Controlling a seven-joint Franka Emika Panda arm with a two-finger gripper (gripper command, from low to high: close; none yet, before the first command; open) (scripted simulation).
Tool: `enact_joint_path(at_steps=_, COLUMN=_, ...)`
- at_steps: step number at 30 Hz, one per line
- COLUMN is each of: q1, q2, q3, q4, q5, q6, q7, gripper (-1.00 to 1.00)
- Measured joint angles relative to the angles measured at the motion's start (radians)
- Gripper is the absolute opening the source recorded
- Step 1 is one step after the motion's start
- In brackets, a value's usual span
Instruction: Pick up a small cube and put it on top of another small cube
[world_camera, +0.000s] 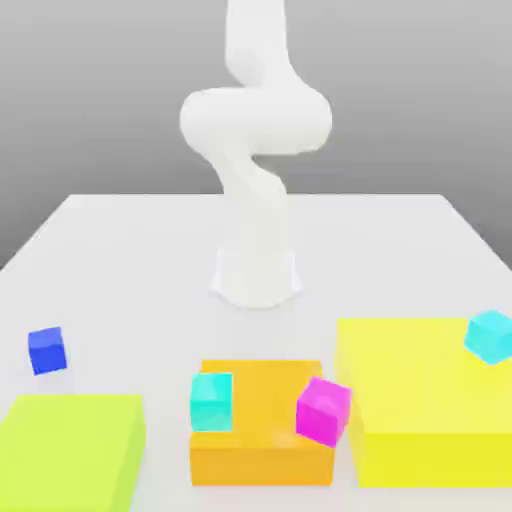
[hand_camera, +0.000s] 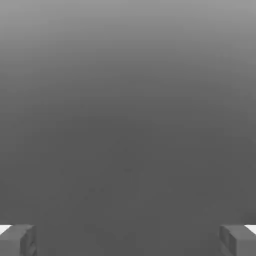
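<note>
We see the blue cube (world_camera: 46, 351) alone at the exterior view's left, the pink cube (world_camera: 323, 410) on the orange block (world_camera: 262, 440), and our gripper (hand_camera: 128, 240) with jaws wide apart.

The arm's base (world_camera: 256, 275) is standing at the middle of the table (world_camera: 130, 250). One small cube (world_camera: 47, 351) is sitting alone at the exterior view's left. A low block (world_camera: 262, 420) is lying in front of the base, carrying a cube (world_camera: 211, 401) and, at its right edge, another cube (world_camera: 323, 410). A larger block (world_camera: 425, 400) is lying to the right, bearing a fourth cube (world_camera: 490, 336). A flat block (world_camera: 70, 450) is lying front left.
</note>
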Motion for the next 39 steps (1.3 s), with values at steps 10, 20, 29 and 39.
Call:
enact_joint_path(at_steps=10, q1=-0.233, q2=0.344, q3=-0.152, q4=-0.162, q5=-0.074, q6=0.199, q7=0.128, gripper=0.00)
enact_joint_path(at_steps=20, q1=-0.436, q2=0.691, q3=-0.339, q4=-0.322, q5=0.020, q6=0.399, q7=0.134, gripper=0.00)
enact_joint_path(at_steps=29, q1=-0.668, q2=1.021, q3=-0.156, q4=-0.332, q5=0.338, q6=0.618, q7=-0.075, gripper=0.00)
enact_joint_path(at_steps=39, q1=-0.659, q2=0.990, q3=-0.174, q4=-0.340, q5=0.301, q6=0.595, q7=-0.045, gripper=-1.00)
